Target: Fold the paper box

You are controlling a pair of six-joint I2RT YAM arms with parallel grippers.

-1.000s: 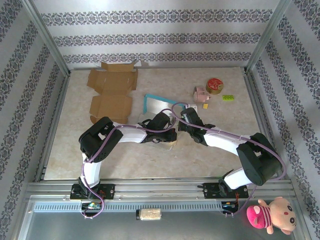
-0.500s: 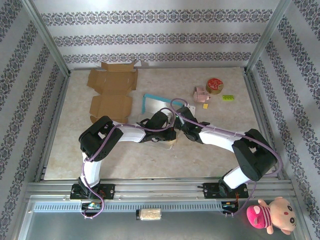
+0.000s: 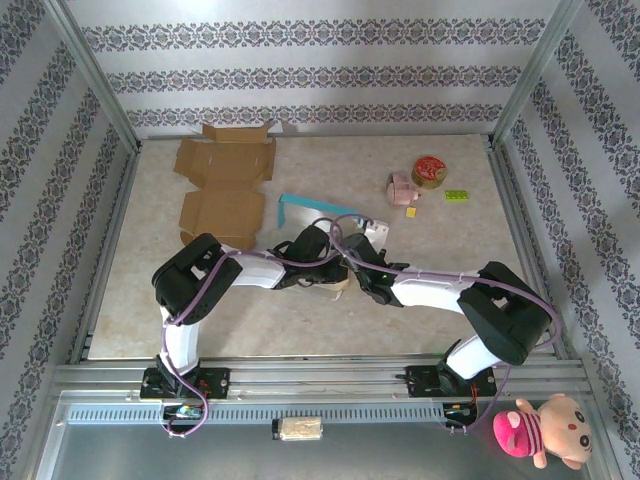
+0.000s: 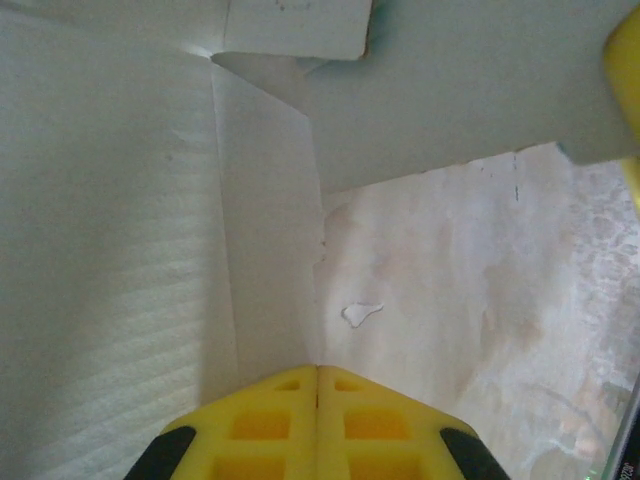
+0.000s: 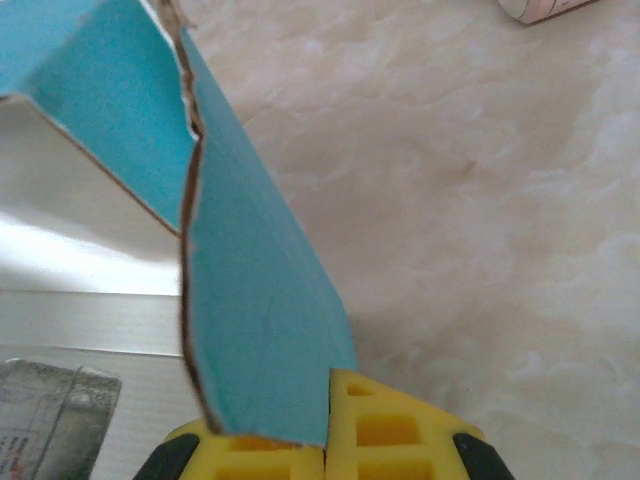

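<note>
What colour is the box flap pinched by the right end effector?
Teal blue on the flap, with a torn brown edge; clearest in the right wrist view.

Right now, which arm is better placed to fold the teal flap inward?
Right, probably: the right gripper is clamped on the teal flap, while the left gripper sits shut against the white wall.

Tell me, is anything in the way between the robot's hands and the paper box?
Nothing visible is. The right gripper pinches a teal flap of the paper box, and the left gripper is shut on its white wall.
</note>
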